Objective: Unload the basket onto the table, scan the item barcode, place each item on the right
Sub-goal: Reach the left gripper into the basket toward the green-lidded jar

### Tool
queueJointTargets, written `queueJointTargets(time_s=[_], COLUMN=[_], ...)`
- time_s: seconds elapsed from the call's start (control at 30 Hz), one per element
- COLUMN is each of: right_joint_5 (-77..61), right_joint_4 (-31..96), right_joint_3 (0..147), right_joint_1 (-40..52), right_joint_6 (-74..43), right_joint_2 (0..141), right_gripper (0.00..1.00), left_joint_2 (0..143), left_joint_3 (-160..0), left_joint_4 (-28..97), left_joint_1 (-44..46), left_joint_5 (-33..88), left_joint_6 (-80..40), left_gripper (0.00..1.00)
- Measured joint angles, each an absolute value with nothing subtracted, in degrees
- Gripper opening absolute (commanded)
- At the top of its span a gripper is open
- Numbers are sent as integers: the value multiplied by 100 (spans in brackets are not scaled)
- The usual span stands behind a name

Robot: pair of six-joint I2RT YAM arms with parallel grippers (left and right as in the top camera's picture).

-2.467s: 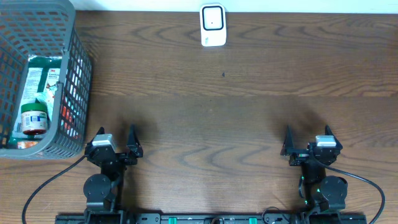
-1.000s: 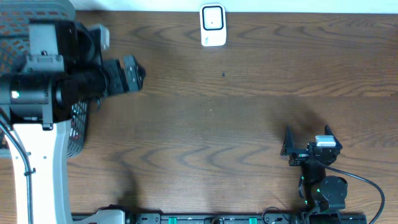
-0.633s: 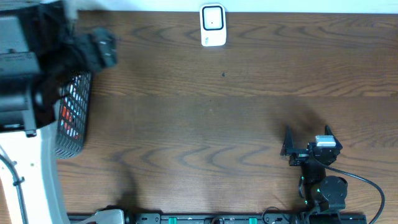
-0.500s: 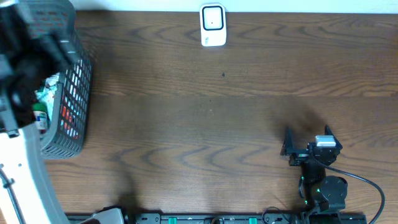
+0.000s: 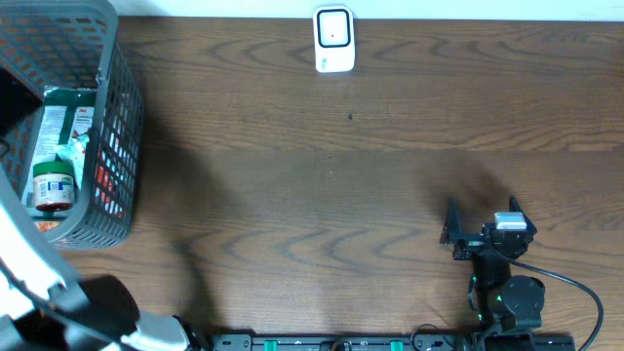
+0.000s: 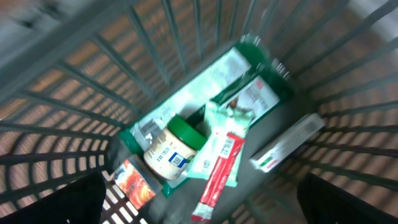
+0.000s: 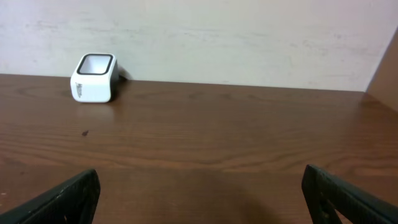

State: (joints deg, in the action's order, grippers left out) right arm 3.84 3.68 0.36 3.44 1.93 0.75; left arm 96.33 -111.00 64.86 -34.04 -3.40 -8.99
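Note:
The items lie in a grey mesh basket (image 5: pixel 117 127) at the table's left end. The left wrist view looks down into it: a green-lidded jar (image 6: pixel 174 146) with a small barcode label, a red stick packet (image 6: pixel 217 177), a white box (image 6: pixel 287 143), an orange packet (image 6: pixel 134 183) and a green pouch (image 6: pixel 239 84). My left gripper (image 6: pixel 199 214) hangs open above them, touching nothing. The white scanner (image 5: pixel 333 39) stands at the table's far edge, also in the right wrist view (image 7: pixel 94 78). My right gripper (image 5: pixel 480 229) rests open near the front right, nothing in it.
The basket's wire walls (image 6: pixel 74 74) rise all round the items. My left arm's white link (image 5: pixel 29 263) runs along the left edge of the overhead view. A pale wall (image 7: pixel 217 37) stands behind the scanner.
My left arm rose from its rest at the front left and swung over the basket, then off to the left edge. The right arm has not moved.

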Motion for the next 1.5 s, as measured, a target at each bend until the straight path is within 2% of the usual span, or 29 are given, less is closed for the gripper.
queueJointTargets(time_s=[0.4, 1.1, 1.2, 1.5], right_joint_5=[384, 384, 384, 381], right_joint_4=[368, 368, 368, 366], right_joint_3=[36, 36, 36, 36], right_joint_1=[344, 344, 344, 344], right_joint_6=[193, 193, 193, 193], right_joint_2=[73, 73, 73, 73], right_gripper=[99, 99, 99, 99], left_joint_2=[11356, 12376, 12383, 12405], left_joint_3=[-11037, -10901, -10628, -10206], left_joint_4=[6858, 6954, 6818, 6622], left_joint_1=[-3413, -4189, -4180, -4187], left_joint_5=[-340, -123, -80, 8], left_joint_6=[-176, 134, 137, 47], left_gripper=[98, 100, 90, 74])
